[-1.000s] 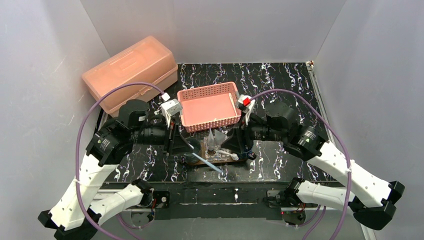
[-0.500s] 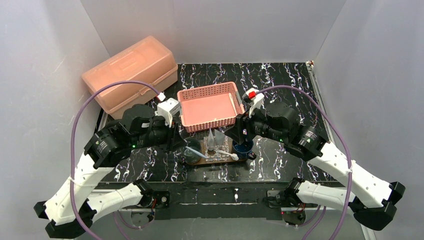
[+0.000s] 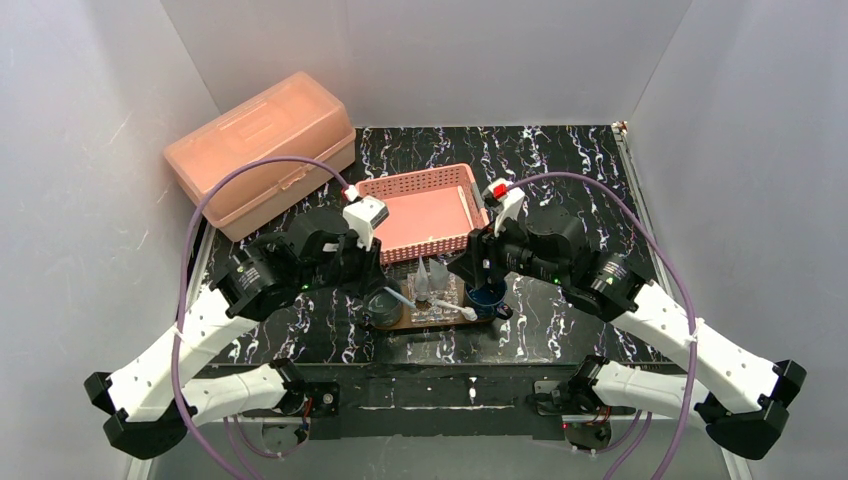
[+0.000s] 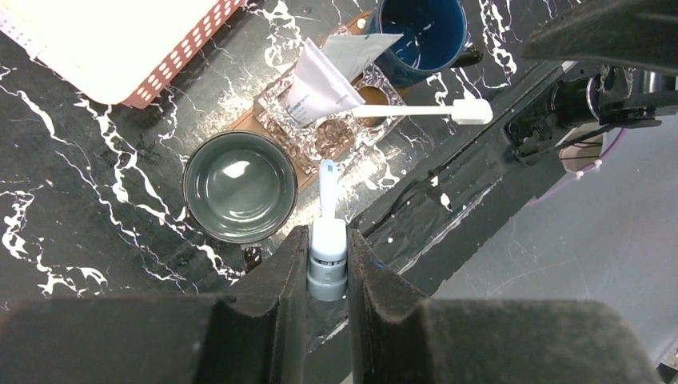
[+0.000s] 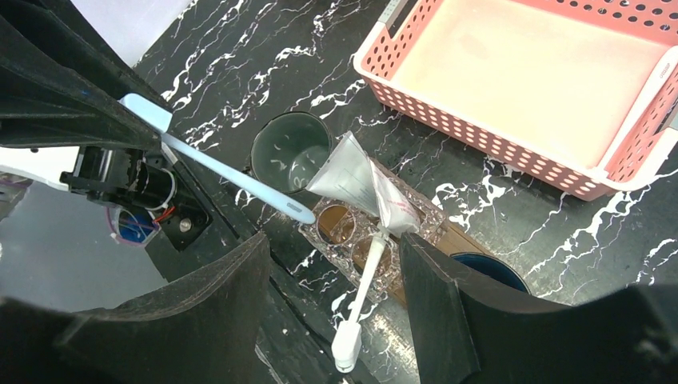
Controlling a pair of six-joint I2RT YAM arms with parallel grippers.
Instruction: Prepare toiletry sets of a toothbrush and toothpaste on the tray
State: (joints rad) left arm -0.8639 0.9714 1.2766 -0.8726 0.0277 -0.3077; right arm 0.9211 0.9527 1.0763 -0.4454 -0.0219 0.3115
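Left fingers [image 4: 276, 304] clenched on a blue toothbrush [image 4: 327, 240], right fingers [image 5: 216, 312] released above the tray [image 3: 425, 323].
The toothbrush was gripped by its head end, the other end pointing to the tray beside the grey cup [image 4: 240, 186]. The right fingers held nothing. On the tray lay two tubes [image 4: 320, 80] and a white toothbrush [image 4: 416, 112]; a blue cup [image 4: 420, 36] stood at its far end, the basket [image 5: 480, 140] behind on the table [image 4: 96, 184].

Your tray [image 3: 415, 320] is hemmed in: grey cup [image 3: 383, 308] toward the left edge, blue cup [image 3: 487, 298] toward the right, pink basket [image 3: 420, 247] just behind. Bench [image 3: 570, 170] toward the far right corner lies open.
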